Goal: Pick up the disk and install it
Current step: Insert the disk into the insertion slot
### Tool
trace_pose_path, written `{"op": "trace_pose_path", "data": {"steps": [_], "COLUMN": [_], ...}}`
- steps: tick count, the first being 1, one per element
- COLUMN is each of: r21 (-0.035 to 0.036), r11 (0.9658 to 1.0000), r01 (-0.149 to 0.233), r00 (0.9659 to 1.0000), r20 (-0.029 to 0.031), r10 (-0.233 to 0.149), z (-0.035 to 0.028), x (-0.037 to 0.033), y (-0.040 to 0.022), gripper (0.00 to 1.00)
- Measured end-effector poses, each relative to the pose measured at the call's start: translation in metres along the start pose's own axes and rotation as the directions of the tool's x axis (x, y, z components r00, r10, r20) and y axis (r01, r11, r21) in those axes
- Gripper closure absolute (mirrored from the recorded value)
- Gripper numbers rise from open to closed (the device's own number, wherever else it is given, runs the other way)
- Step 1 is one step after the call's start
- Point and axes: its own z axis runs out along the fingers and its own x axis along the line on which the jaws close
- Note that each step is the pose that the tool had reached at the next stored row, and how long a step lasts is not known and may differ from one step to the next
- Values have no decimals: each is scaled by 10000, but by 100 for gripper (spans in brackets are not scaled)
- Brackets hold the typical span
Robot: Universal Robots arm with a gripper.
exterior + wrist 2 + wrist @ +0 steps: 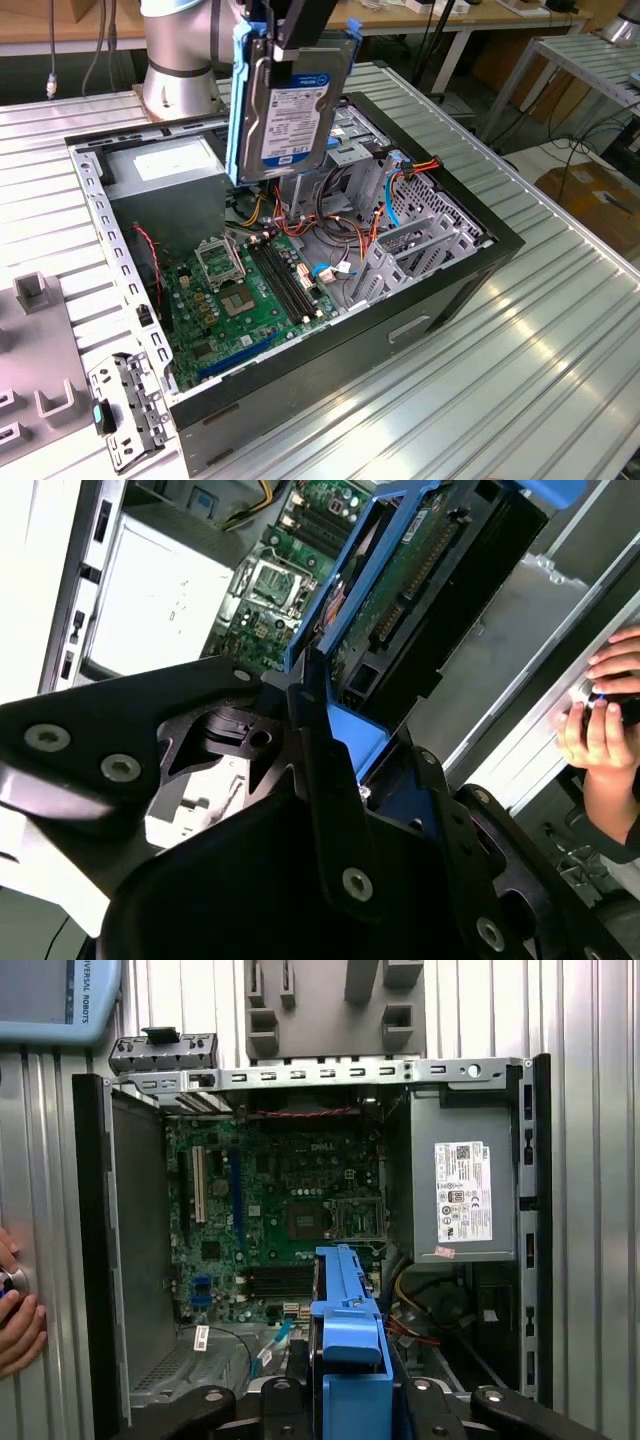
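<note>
Ribbed metal table (540, 340): the open computer case (300, 395) lies on its side here.
Gripper (298, 30): mine, clamped on the upper edge of the disk (285, 105).
Disk: hangs at 6 o'clock from my gripper, long axis upright, label toward the exterior view, blue rails on both sides; above the case, not yet seated.
Motherboard (245, 300): on the case floor, at 6 o'clock of the disk.
Drive bays (425, 240): at 4 o'clock of the disk, apart from it.
Person's hand (15, 1320): beside the case's outer wall, well apart from the disk.
</note>
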Motion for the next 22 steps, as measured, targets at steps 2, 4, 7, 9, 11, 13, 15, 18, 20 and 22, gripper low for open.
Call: {"op": "trace_pose_path", "data": {"steps": [2,4,7,9,11,13,15,18,20,22], "r21": [1,-1,0,-1,0,0,0,0,0,-3], "r11": [10000,10000,10000,10000,10000,10000,10000,10000,10000,10000], "r01": [0,1,1,1,0,0,1,0,0,0], "r00": [10000,10000,10000,10000,10000,10000,10000,10000,10000,10000], "r20": [1,-3,-1,-1,0,-1,0,1,3,44], "r10": [0,-1,-1,-1,0,0,-1,0,0,1], "z": [11,16,25,32,42,50,65,86,96,110], "x": [1,9,56,117,221,293,409,560,637,725], "y": [-90,-130,-140,-143,-149,-154,-164,-175,-182,-190], "gripper": [63,63,63,63,63,63,63,63,63,63]}}
